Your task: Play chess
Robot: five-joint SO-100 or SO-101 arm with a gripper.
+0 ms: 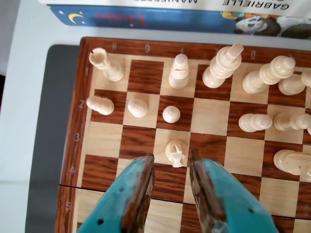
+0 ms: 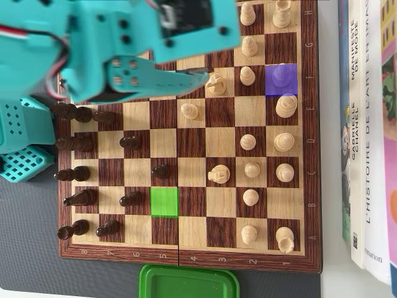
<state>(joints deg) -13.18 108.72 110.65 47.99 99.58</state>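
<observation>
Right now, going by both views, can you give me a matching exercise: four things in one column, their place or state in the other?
Things:
1. lid
2. books
3. dark pieces
4. end effector

Place or state:
A. right of the board, overhead view
B. below the board, overhead view
C. nearly closed, just short of a pale piece, wrist view
D. left part of the board, overhead view

Pairs: 1-B, 2-A, 3-D, 4-C
</observation>
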